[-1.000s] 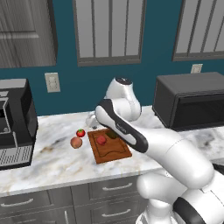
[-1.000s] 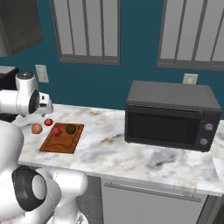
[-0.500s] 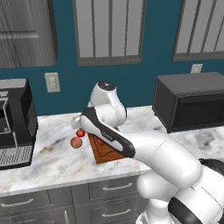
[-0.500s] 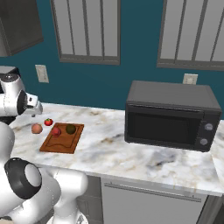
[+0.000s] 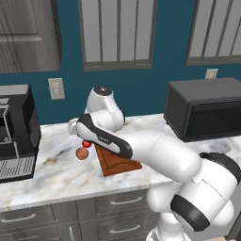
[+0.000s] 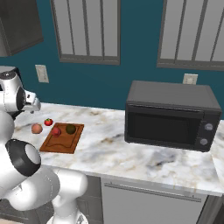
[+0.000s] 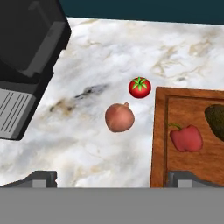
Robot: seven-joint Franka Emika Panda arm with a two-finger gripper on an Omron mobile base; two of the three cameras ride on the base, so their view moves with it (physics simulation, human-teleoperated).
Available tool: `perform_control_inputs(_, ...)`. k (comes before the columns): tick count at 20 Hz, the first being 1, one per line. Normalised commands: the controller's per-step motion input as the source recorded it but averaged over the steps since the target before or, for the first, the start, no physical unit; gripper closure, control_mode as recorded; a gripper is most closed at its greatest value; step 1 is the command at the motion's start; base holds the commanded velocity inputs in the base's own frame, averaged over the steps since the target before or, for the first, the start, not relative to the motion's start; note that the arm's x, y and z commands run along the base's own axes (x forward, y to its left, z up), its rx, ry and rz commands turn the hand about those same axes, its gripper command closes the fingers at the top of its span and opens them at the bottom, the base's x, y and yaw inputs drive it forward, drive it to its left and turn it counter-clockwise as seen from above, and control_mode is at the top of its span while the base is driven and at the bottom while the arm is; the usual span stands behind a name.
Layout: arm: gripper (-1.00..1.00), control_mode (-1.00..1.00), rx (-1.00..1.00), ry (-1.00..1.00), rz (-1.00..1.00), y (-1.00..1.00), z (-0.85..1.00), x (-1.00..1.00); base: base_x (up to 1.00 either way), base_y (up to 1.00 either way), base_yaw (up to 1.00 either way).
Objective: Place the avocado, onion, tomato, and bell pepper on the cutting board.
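You had four pieces of produce and one cutting board [image 7: 188, 144] on the marble tabletop [image 7: 109, 57]. Two pieces lay on the board: one red bell pepper [image 7: 186, 138] near its left edge in the hand view, and one dark avocado [image 7: 216, 119] just beyond it, partly cut off by the frame edge. Two pieces sat off the board on the bare tabletop: one peach-pink onion [image 7: 119, 117] and one bright red tomato [image 7: 140, 87] with a green top, the tomato just beside the board's edge, the onion near it and apart from the board. Your gripper [image 7: 113, 178] hung above the tabletop with its two fingertips spread wide and nothing between them, roughly over the onion. One black coffee machine [image 5: 16, 132] stood left of the produce, and one microwave [image 6: 170, 114] stood well apart to the right.
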Motion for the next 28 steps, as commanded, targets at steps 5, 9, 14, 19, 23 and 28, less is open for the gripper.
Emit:
perform_control_inputs(5, -1.0, -1.0, 0.0, 0.0, 0.0, 0.0, -0.08, 0.22, 0.0, 0.0, 0.0)
perform_control_inputs(9, -1.0, -1.0, 0.0, 0.0, 0.0, 0.0, -0.17, 0.16, 0.0, 0.0, 0.0)
perform_control_inputs(14, -1.0, -1.0, 0.0, 0.0, 0.0, 0.0, -0.23, 0.14, 0.0, 0.0, 0.0)
perform_control_inputs(19, -1.0, -1.0, 0.0, 0.0, 0.0, 0.07, -0.18, 0.08, 0.0, 0.0, 0.0)
perform_control_inputs(23, -1.0, -1.0, 0.0, 0.0, 0.0, 0.09, -0.16, 0.1, 0.0, 0.0, 0.0)
perform_control_inputs(28, -1.0, -1.0, 0.0, 0.0, 0.0, 0.0, -0.13, 0.05, 0.0, 0.0, 0.0)
